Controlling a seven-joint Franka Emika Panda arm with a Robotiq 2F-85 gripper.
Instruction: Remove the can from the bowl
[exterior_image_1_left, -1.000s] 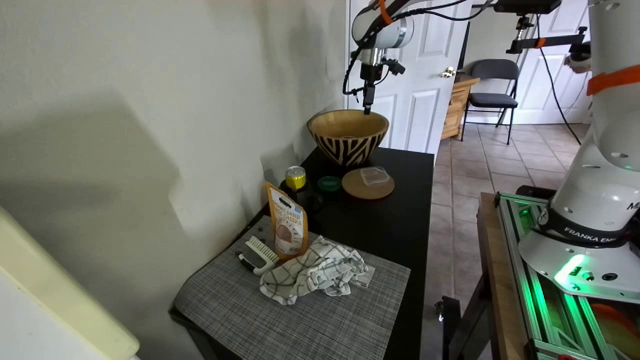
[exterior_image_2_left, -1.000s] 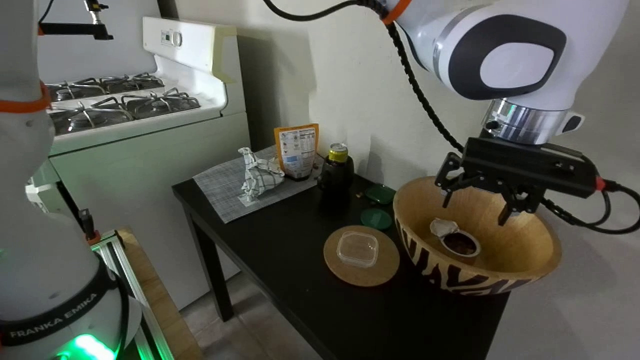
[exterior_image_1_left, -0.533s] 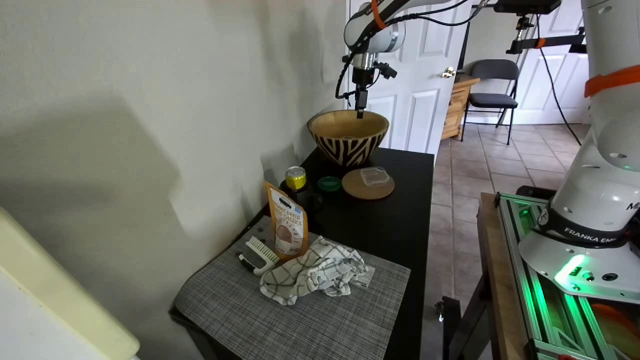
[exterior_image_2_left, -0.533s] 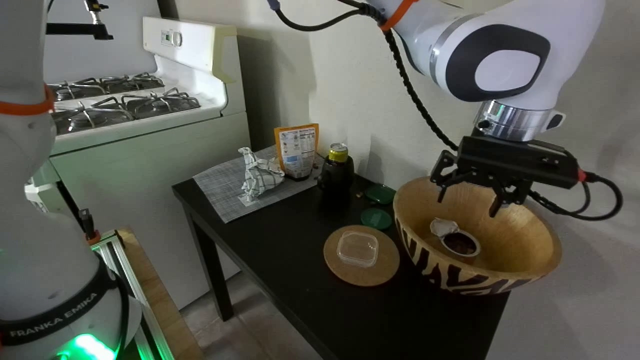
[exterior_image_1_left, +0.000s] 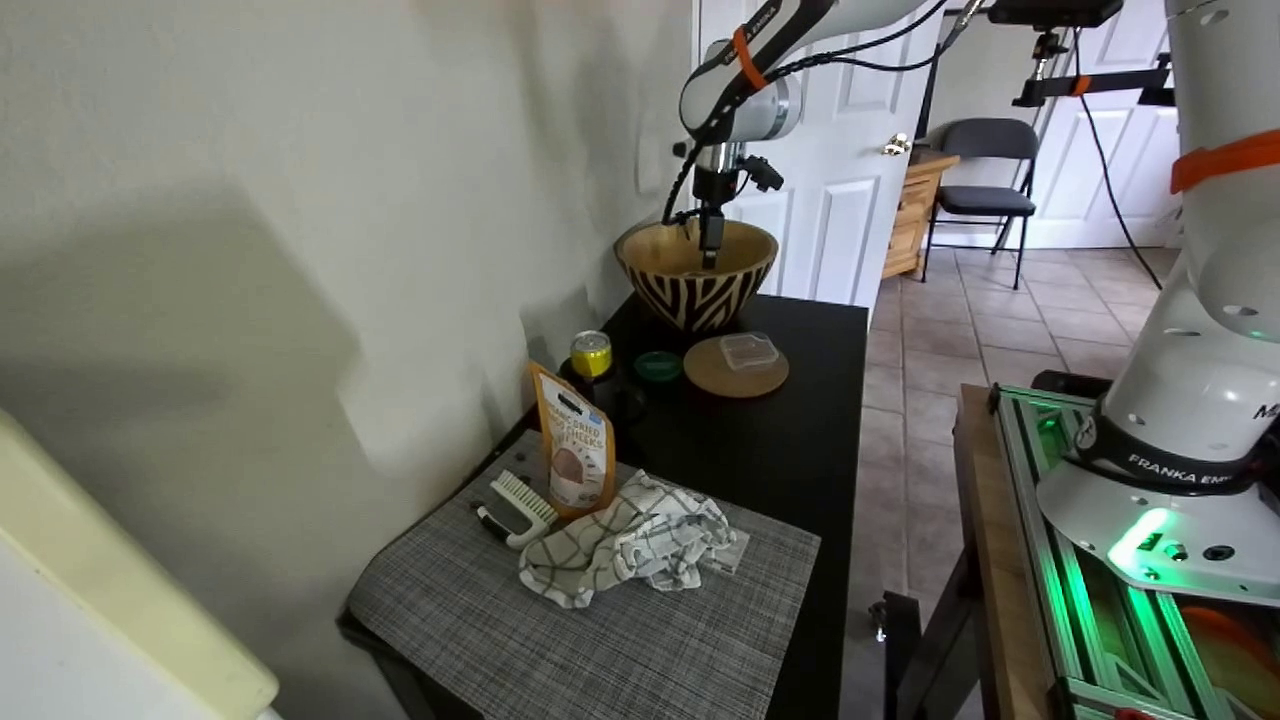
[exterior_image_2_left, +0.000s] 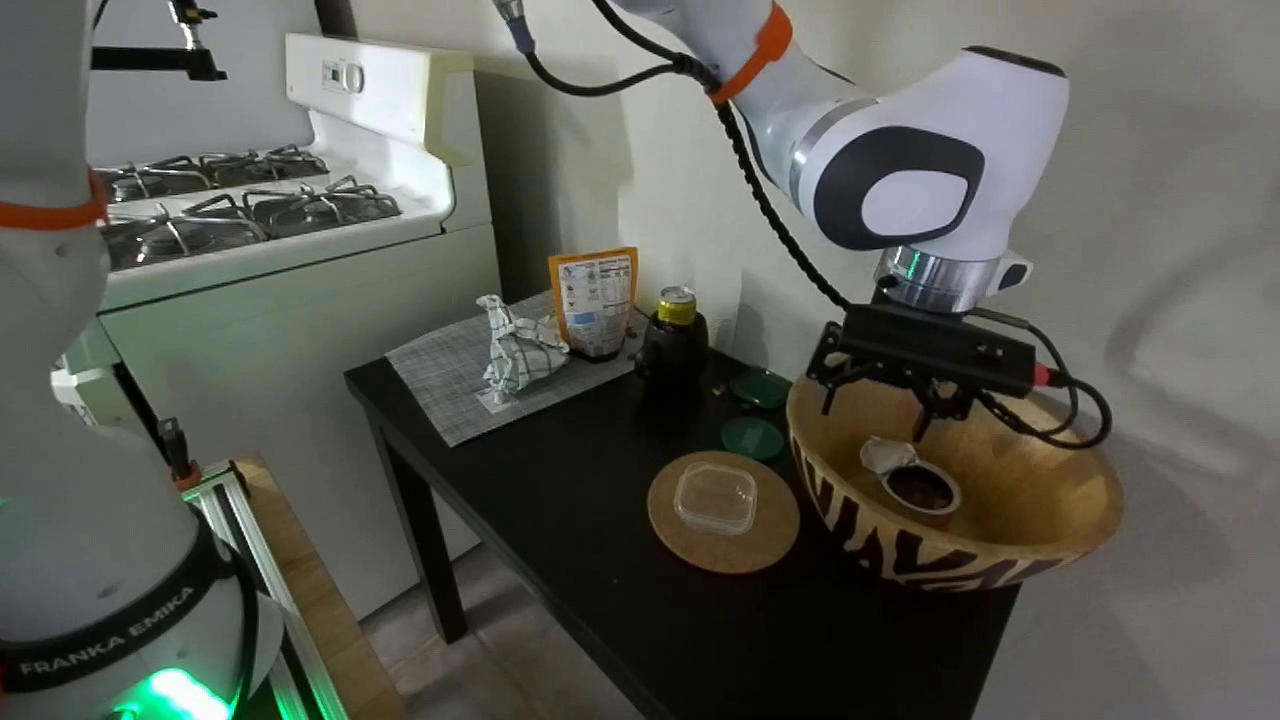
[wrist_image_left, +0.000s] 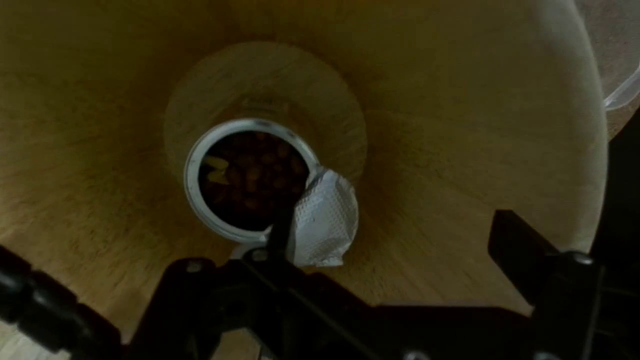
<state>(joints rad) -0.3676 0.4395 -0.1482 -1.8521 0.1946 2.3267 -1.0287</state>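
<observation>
**Can (wrist_image_left: 192, 181) in the bowl (exterior_image_2_left: 930, 565), hand (exterior_image_2_left: 875, 416) hanging overhead**

Hand is released, pointing down, its two fingers (wrist_image_left: 520, 255) spread wide apart. It's not centered on the can though: in the wrist view one fingertip overlaps the rim and the foil lid (wrist_image_left: 327, 220), while the other is way off to the side, well apart from the can. In an exterior view there's a visible gap between the nearer fingertip and the foil, so it looks to be just above. How far the tips dip into the bowl, honestly can't tell.

The can itself sits at the bottom of the bowl, foil peeled back at one side of its rim, with brown nut-looking bits (wrist_image_left: 255, 172) inside. The bowl is the big tan one with dark zigzag stripes, standing at one end of the black surface (exterior_image_2_left: 620, 590).

Other stuff on there: just beside the bowl, a round wooden disc (exterior_image_2_left: 725, 556) with a clear plastic container (exterior_image_2_left: 715, 498) on top, plus two green lid-like pieces (exterior_image_2_left: 753, 437) nearby. Further along, a yellow can (exterior_image_2_left: 677, 307) sits in or on a black mug-like thing (exterior_image_2_left: 672, 352), can't tell which. At the opposite end there's a gray mat (exterior_image_1_left: 640, 650) with an orange pouch (exterior_image_1_left: 575, 450) standing upright, a crumpled checked cloth (exterior_image_1_left: 635, 550) right by it, and a white brush (exterior_image_1_left: 525, 500) lying just beside the pouch.
</observation>
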